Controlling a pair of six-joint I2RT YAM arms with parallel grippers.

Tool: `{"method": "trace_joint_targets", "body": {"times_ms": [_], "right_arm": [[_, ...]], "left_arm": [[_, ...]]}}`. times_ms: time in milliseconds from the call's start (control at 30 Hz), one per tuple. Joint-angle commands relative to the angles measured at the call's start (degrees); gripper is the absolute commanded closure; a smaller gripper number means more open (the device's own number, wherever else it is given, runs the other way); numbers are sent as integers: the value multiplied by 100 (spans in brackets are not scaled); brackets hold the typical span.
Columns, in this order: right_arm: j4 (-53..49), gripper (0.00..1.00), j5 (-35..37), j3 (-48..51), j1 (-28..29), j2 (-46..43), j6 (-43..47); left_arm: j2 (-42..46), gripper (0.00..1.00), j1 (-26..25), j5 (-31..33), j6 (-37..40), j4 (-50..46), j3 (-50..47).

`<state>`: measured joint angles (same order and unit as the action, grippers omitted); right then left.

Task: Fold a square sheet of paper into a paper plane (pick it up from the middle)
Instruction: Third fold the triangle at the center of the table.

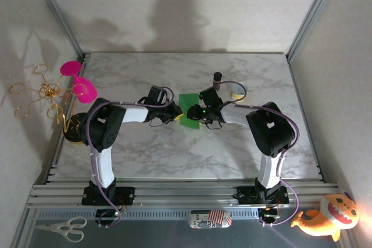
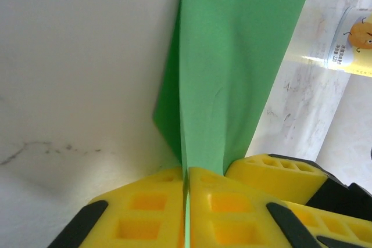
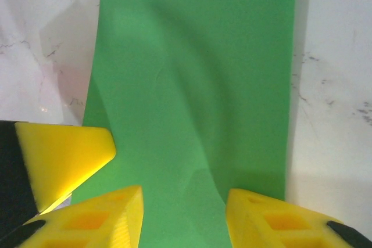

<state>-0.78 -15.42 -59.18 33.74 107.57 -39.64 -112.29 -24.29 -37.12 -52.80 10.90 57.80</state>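
Note:
The bright green sheet of paper (image 1: 188, 112) is at the table's middle, between my two grippers. My left gripper (image 1: 175, 113) comes in from the left. In the left wrist view its yellow fingers (image 2: 145, 207) are shut on the sheet's near edge, and the sheet of paper (image 2: 232, 62) rises away as a folded strip with a crease along its left side. My right gripper (image 1: 201, 112) faces it from the right. In the right wrist view the right gripper (image 3: 183, 201) is open, its jaws apart over the sheet of paper (image 3: 197, 74), which bulges slightly.
A small yellow-white container (image 1: 238, 91) and a dark little bottle (image 1: 217, 77) stand behind the right gripper. Pink cups (image 1: 81, 82) and gold wire (image 1: 40, 91) sit at the left edge. Scissors (image 1: 64, 229) and a plush toy (image 1: 328, 216) lie below the marble table (image 1: 174, 155).

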Motion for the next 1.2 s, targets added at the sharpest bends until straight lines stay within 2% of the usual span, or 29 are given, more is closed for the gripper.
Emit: {"method": "trace_joint_targets", "body": {"times_ms": [0, 133, 267, 467, 567, 833, 1033, 1167], "right_arm": [[-33, 51, 215, 196, -43, -219, 439], [240, 42, 433, 207, -42, -652, 1005], [1106, 24, 652, 696, -34, -1227, 1592], [1746, 5, 1594, 1130, 286, -1504, 2636], [2265, 4, 2007, 1469, 552, -1537, 3138], [3275, 5, 2144, 2088, 1398, -1396, 4866], [3329, 9, 2476, 1971, 1616, -938, 5304], [3517, 16, 2647, 1961, 1640, -701, 5451]], "left_arm": [[34, 94, 67, 20, -98, 42, 111], [118, 98, 65, 61, -211, 84, 67], [227, 98, 65, 135, -373, 160, -9], [235, 99, 65, 162, -521, 264, -72], [190, 99, 66, 128, -545, 262, -58], [190, 100, 65, 102, -566, 228, -23], [194, 99, 63, 83, -573, 210, -19], [190, 100, 58, 65, -570, 194, -23]]}}
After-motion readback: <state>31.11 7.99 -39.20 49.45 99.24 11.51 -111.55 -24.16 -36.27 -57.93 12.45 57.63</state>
